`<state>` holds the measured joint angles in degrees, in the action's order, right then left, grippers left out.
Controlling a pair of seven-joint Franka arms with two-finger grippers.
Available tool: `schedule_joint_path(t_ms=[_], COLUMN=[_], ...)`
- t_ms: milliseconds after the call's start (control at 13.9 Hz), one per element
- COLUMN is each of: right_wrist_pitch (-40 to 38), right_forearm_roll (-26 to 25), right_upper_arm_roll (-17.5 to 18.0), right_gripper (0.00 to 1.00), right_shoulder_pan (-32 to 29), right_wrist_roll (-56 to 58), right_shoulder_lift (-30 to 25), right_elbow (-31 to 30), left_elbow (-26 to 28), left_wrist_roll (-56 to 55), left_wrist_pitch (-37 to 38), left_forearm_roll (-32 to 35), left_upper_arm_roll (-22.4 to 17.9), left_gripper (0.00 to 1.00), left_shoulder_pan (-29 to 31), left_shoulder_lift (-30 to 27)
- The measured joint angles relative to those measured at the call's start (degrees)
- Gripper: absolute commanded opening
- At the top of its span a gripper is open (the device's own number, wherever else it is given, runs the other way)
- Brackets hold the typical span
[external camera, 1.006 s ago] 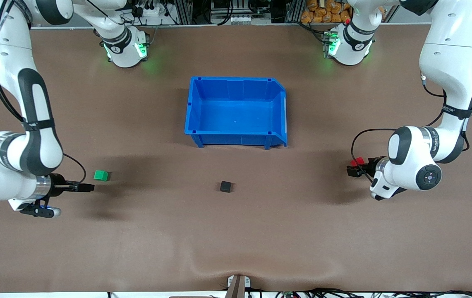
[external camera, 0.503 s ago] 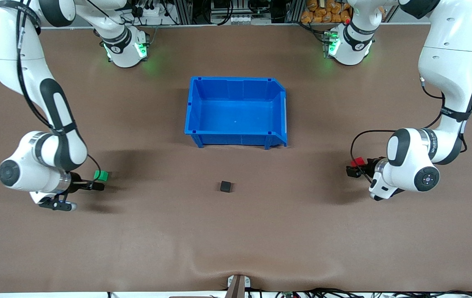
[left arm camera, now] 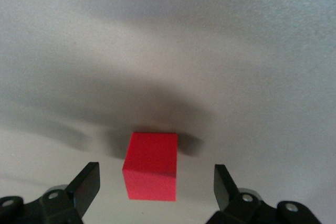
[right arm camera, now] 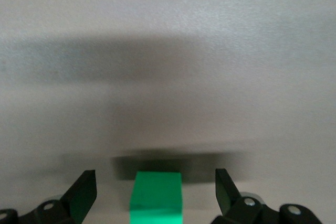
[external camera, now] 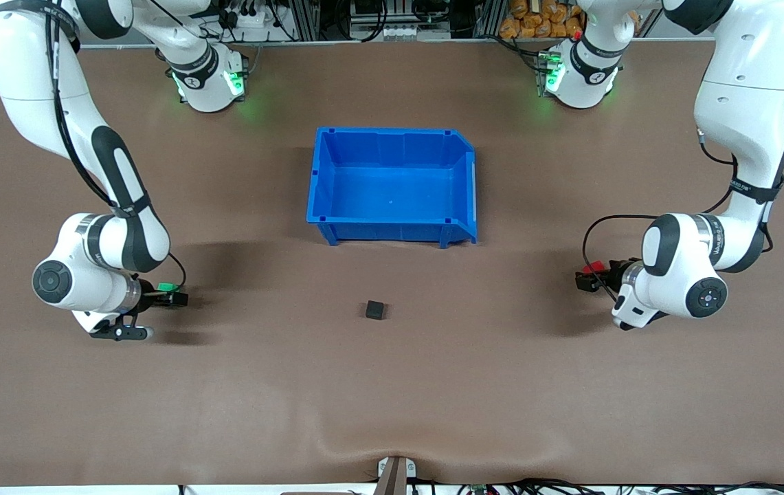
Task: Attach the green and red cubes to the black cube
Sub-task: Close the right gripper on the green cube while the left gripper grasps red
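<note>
1. Front view shows both pincers low at their cubes; each should centre its cube between the fingers before clenching.
2. Left pincer (left arm camera: 156, 184) is released, red cube (left arm camera: 151, 166) between its fingers.
3. Right pincer (right arm camera: 155, 187) is released, green cube (right arm camera: 157, 198) seemingly between its fingers.
4. Black cube (external camera: 376, 310) sits mid-desk (external camera: 392, 385), nearer the front camera than the blue bin (external camera: 392, 237).

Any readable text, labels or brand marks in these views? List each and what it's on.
Left arm forearm: a line of dark print, too small to read.
Left arm upper link strap: small lettering, too small to read.
Both arm bases, e.g. right arm base: a round mark, not legible.
Red cube, green cube, black cube, blue bin: no text.
</note>
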<state>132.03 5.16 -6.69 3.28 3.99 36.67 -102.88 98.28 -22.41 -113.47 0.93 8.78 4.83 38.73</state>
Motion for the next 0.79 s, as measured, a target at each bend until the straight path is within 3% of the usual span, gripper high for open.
schedule_joint_path(t_ms=[359,718,790], right_wrist_pitch=[-0.02,-0.06,-0.10], right_forearm_roll=[-0.56,-0.59,-0.59], right_upper_arm_roll=[-0.19,-0.21,-0.21], right_gripper=[1.00,0.53,0.38], right_shoulder_pan=[0.00,0.00,0.00], right_wrist_roll=[0.01,0.00,0.00], right_shoulder_lift=[-1.57,-1.58,-1.58], right_elbow=[-2.59,-3.36,-3.37], left_elbow=[0.00,-0.30,-0.35], left_wrist_roll=[0.03,0.06,0.06], left_wrist_pitch=[0.00,-0.02,-0.02], left_forearm_roll=[0.01,0.01,0.01], left_upper_arm_roll=[-0.19,-0.27,-0.26], left_gripper=[0.87,0.80,0.79], left_shoulder_pan=[0.33,1.43,1.42], left_shoulder_lift=[0.44,0.57,0.57])
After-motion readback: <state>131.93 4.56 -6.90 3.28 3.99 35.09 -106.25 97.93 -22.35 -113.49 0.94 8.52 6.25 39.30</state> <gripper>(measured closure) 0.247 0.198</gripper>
